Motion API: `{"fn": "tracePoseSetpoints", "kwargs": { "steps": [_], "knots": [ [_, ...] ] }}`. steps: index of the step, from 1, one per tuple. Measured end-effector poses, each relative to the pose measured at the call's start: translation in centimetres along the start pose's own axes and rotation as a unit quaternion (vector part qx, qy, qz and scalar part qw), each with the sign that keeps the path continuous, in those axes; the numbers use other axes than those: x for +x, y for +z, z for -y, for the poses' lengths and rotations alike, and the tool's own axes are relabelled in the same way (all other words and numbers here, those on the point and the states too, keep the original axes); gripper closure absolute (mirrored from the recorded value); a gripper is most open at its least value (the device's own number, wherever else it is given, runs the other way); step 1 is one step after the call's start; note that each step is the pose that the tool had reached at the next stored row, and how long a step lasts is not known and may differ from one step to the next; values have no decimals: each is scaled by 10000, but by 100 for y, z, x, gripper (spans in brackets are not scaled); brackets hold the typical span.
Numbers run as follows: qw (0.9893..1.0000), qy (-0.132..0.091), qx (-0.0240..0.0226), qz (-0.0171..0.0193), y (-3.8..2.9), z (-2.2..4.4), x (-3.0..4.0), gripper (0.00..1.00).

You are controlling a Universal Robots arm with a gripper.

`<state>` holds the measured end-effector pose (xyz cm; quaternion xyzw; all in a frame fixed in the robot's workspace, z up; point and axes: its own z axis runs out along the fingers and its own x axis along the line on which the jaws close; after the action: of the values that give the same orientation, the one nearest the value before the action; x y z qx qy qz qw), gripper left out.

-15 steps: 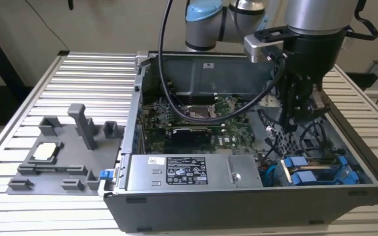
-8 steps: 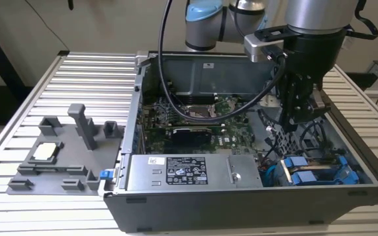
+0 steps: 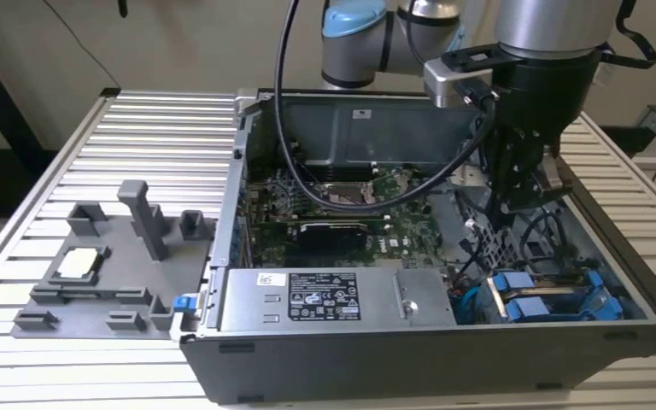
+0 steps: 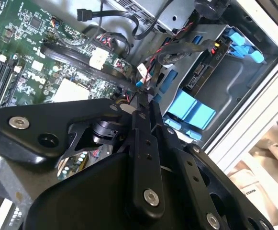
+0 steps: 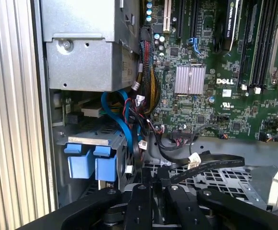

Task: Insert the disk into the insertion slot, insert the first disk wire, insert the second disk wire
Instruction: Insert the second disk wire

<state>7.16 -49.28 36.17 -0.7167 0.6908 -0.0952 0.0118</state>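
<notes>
Inside the open case (image 3: 442,256), gripper (image 3: 518,201) hangs over the grey cage (image 5: 215,179) amid black wires (image 5: 210,163). Fingers are nearly closed. Disk (image 3: 550,299), blue-framed, sits seated in the slot at the case's near corner.

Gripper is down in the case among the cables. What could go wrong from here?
1. Snag: loose red and black wires lie close to the gripper, so a move could hook them.
2. Drag: the black cable looping down to the wrist hangs over the motherboard and might catch on parts there.
</notes>
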Motion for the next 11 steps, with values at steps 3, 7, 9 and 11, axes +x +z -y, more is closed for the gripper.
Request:
{"fn": "tracePoseSetpoints", "kwargs": {
  "steps": [3, 7, 9, 11],
  "knots": [
    [10000, 0, 0, 0, -1, 0, 0, 84],
    [10000, -1, -5, -1, 5, 1, 51, 84],
    [10000, -2, -17, 1, 14, 4, 112, 84],
    [10000, -3, -27, 2, 23, 7, 172, 84]
  ]
}}
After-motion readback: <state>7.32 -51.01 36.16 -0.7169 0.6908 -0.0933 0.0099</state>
